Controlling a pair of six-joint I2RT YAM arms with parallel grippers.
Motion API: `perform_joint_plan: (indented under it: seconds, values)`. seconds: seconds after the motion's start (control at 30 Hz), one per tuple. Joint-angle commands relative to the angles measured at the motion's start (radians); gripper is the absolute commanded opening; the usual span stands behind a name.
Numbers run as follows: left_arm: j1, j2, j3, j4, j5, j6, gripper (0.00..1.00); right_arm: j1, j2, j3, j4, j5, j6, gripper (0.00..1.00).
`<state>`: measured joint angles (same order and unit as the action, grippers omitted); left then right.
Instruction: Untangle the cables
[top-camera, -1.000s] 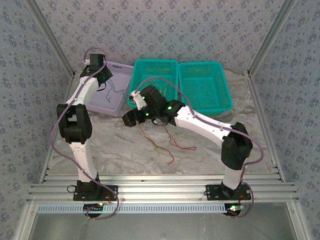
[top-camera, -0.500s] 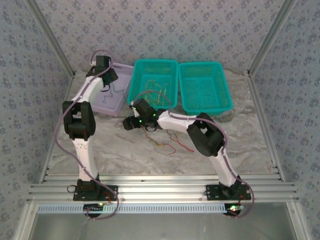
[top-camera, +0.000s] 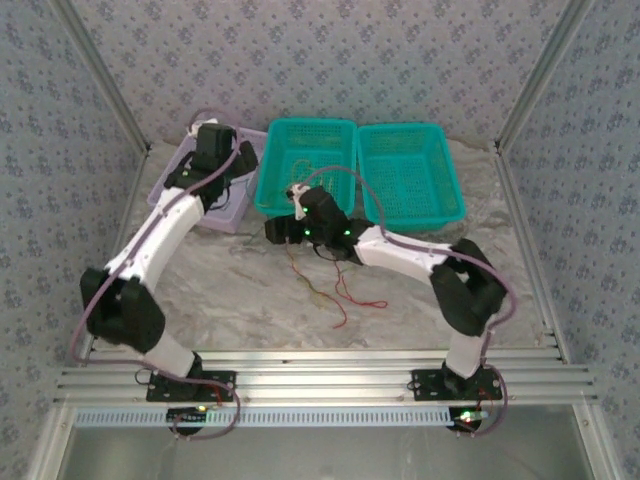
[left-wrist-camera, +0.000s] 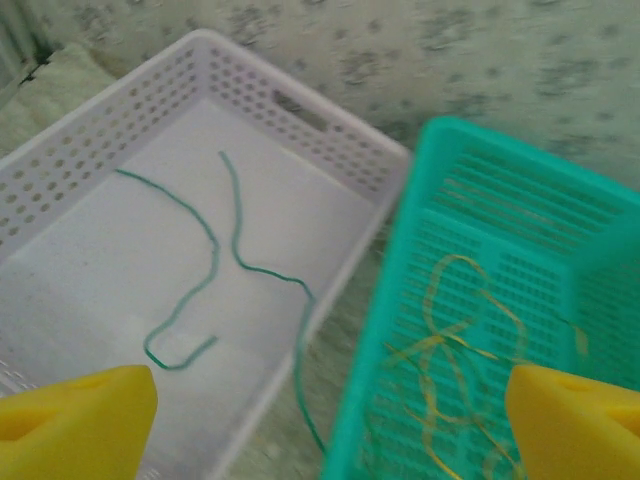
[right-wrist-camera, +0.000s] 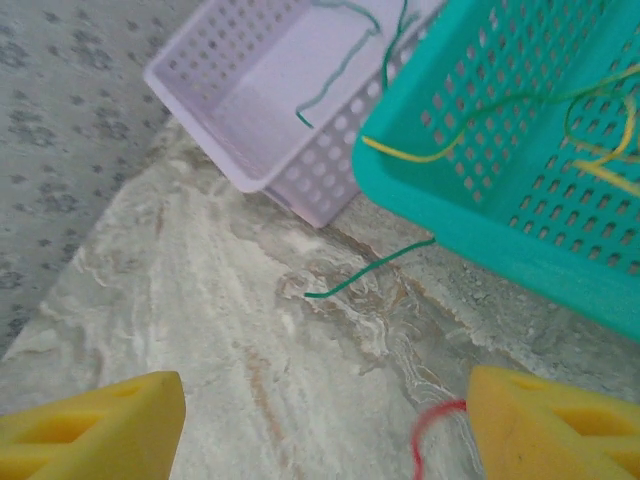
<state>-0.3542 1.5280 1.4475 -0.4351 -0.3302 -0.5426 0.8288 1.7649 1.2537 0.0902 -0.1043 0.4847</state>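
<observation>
A green cable (left-wrist-camera: 190, 265) lies in the lavender basket (left-wrist-camera: 90, 170). A second green cable (left-wrist-camera: 262, 270) runs over that basket's rim and its end (right-wrist-camera: 365, 275) rests on the table. Yellow cables (left-wrist-camera: 465, 340) lie looped in the left teal basket (left-wrist-camera: 520, 200). On the table red cables (top-camera: 358, 292) and a yellowish strand (top-camera: 318, 290) lie tangled. My left gripper (left-wrist-camera: 330, 400) hangs open over the gap between the two baskets, holding nothing. My right gripper (right-wrist-camera: 328, 400) is open low over the table, a red cable (right-wrist-camera: 432, 430) beside its right pad (right-wrist-camera: 560, 430).
A second teal basket (top-camera: 410, 175) stands at the back right with nothing seen in it. The three baskets sit in a row against the patterned back wall. Marble tabletop (top-camera: 230, 300) stretches to the front rails.
The left arm has stretched out and its gripper has moved slightly right. The right gripper has shifted slightly back and right.
</observation>
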Motion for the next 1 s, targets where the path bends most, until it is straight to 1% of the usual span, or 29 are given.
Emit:
perform_joint_plan:
  seconds: [0.0, 0.03, 0.23, 0.37, 0.43, 0.53, 0.73, 0.9, 0.97]
  values:
    - [-0.056, -0.039, -0.107, -0.068, -0.065, -0.070, 0.90, -0.008, -0.119, -0.052, -0.068, 0.041, -0.053, 0.76]
    - [-0.077, -0.065, -0.161, -0.050, -0.066, -0.089, 0.90, -0.012, -0.158, -0.106, -0.076, 0.053, -0.061, 0.76]
    - [-0.175, -0.159, -0.367, -0.005, -0.124, -0.208, 0.89, -0.061, -0.394, -0.261, -0.110, 0.095, -0.079, 0.77]
    - [-0.208, -0.150, -0.435, -0.028, -0.138, -0.254, 0.87, -0.089, -0.519, -0.300, -0.163, 0.097, -0.102, 0.77]
    - [-0.214, -0.149, -0.492, 0.007, -0.132, -0.252, 0.87, -0.096, -0.572, -0.315, -0.184, 0.106, -0.114, 0.77]
    - [-0.213, -0.115, -0.527, 0.032, -0.129, -0.236, 0.86, -0.106, -0.617, -0.323, -0.208, 0.101, -0.125, 0.77]
    - [-0.184, -0.013, -0.549, 0.110, -0.077, -0.179, 0.84, -0.109, -0.647, -0.316, -0.234, 0.107, -0.136, 0.77]
    - [-0.119, 0.065, -0.572, 0.185, 0.013, -0.164, 0.82, -0.109, -0.666, -0.306, -0.251, 0.112, -0.144, 0.77]
    - [-0.106, 0.096, -0.563, 0.205, 0.025, -0.152, 0.81, -0.110, -0.671, -0.299, -0.259, 0.115, -0.150, 0.77]
